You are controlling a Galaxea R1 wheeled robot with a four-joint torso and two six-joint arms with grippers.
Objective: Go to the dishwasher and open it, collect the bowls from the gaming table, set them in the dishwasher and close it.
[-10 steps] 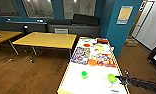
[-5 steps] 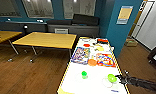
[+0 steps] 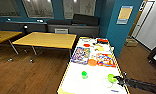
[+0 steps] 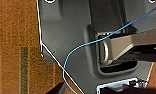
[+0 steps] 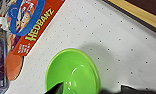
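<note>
- The counter (image 3: 94, 80) is a long white top with a yellow rim, running away from the camera toward a teal wall; its near end is mostly bare white with fine dark speckles.
- Bright board games (image 3: 80, 55) lie across its middle and far end; a red box printed "HEDBANZ" (image 5: 34, 27) lies near an orange disc (image 3: 92, 62).
- One green bowl (image 3: 111, 78) sits near the counter's right edge, toward the near end; a second green bowl (image 3: 84, 74) stands well apart from it, nearer the middle of the near end.
- The right tool (image 3: 118, 80) reaches in from the right edge, touching or just beside the first bowl. In the right wrist view a dark tip (image 5: 56, 88) overlaps the rim of that bowl (image 5: 72, 72); whether the tool is wide or narrow, I cannot tell.
- The left tool's state cannot be told; the left wrist view has a grey plate, a blue cable (image 4: 76, 57) and brown floor.
- A yellow wood-topped table (image 3: 47, 40) stands left of the counter on dark wood flooring, with dark sofas (image 3: 76, 25) along the far wall and a poster (image 3: 124, 14) on the teal wall.
</note>
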